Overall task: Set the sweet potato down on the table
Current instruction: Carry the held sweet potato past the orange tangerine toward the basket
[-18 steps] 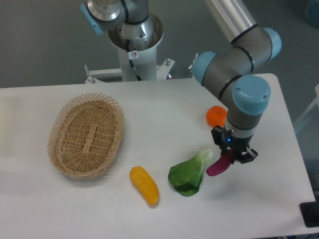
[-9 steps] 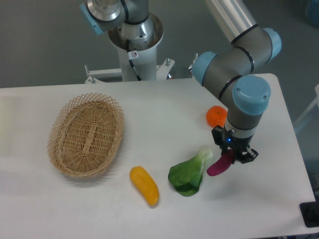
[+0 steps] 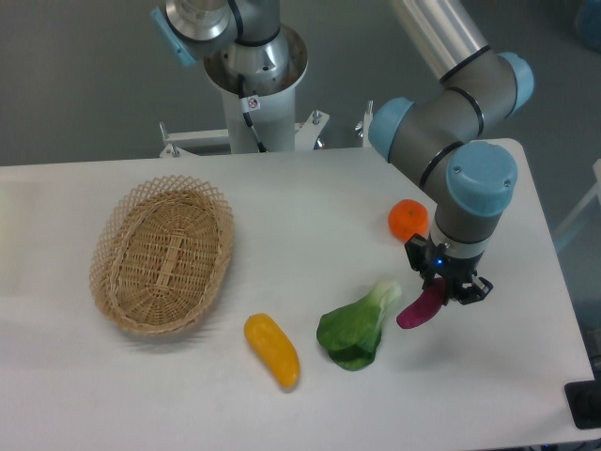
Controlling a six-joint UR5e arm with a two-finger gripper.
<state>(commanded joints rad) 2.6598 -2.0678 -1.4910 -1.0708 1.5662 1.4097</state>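
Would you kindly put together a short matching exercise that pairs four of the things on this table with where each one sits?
Things:
1. sweet potato
2. orange
3. basket
4. yellow vegetable

Places:
A. on the left part of the table
B. held in the gripper, right of the leafy green
C. lying between the basket and the leafy green, near the front
D. just behind the gripper, beside the arm

Pairs: 1-B, 2-D, 3-A, 4-C
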